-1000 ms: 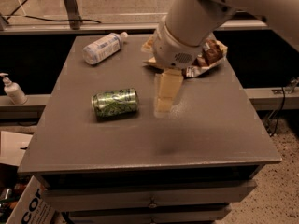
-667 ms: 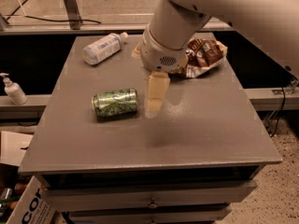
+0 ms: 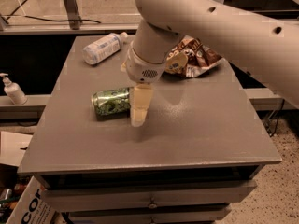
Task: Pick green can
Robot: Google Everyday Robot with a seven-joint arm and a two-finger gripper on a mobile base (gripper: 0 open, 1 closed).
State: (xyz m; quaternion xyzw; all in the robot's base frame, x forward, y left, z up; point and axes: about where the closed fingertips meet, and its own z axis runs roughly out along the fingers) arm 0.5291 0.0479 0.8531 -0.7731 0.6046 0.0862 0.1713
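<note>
1. at the far left edge of the frame, off the table, a soap pump bottle (image 3: 12, 91) stands on a low ledge and has no part in the task.
2. in the upper left of the table (image 3: 210, 134), a white plastic bottle (image 3: 102, 48) lies on its side, well apart from the target.
3. the green can (image 3: 111, 101) lies on its side left of centre, its length running across the frame with one silver end facing left.
4. just right of the can, the gripper (image 3: 138, 115) hangs pointing down, low over the tabletop beside the can's right end. it is apart, but i cannot tell whether it touches the can.
5. right of centre and higher up, a crumpled snack bag (image 3: 198, 59) lies partly behind the arm.
6. the can is probably light, thin-walled and slick, and lying down it would roll if nudged. a hold across the round body near its middle, squeezing only moderately, seems safest against denting or slipping.
</note>
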